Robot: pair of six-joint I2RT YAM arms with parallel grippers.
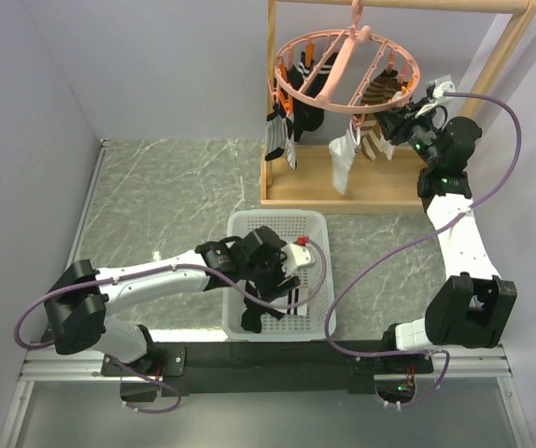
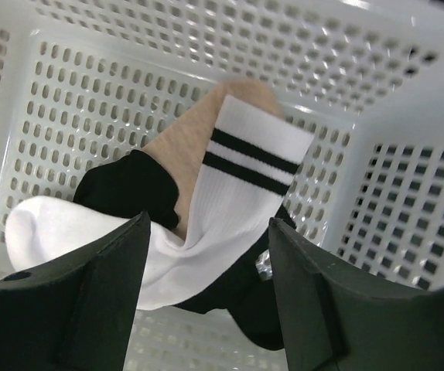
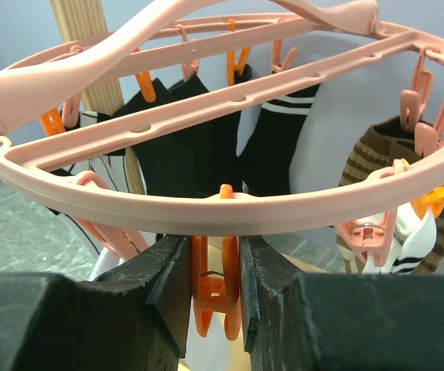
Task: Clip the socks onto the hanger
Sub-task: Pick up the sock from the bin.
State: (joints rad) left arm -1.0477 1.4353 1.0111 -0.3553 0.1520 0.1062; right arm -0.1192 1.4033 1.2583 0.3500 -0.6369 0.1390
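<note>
The pink ring hanger (image 1: 347,70) hangs from the wooden rack, and several socks are clipped around its rim. My right gripper (image 1: 401,119) reaches up to its near-right rim. In the right wrist view, that gripper (image 3: 214,247) is shut on an orange clip (image 3: 216,290) just under the ring (image 3: 206,209). Black socks (image 3: 183,139) and a brown striped one (image 3: 377,162) hang beyond it. My left gripper (image 2: 206,224) is down in the white basket (image 2: 114,100) and open. A white sock with two black stripes (image 2: 237,185) lies between its fingers, on top of a black sock (image 2: 129,189).
The light wooden rack stands on its base (image 1: 343,182) at the back, with a slanted post (image 1: 501,56) on the right. The basket's rim (image 1: 277,217) sits mid-table in front of the rack. A purple cable (image 1: 515,149) loops around the right arm.
</note>
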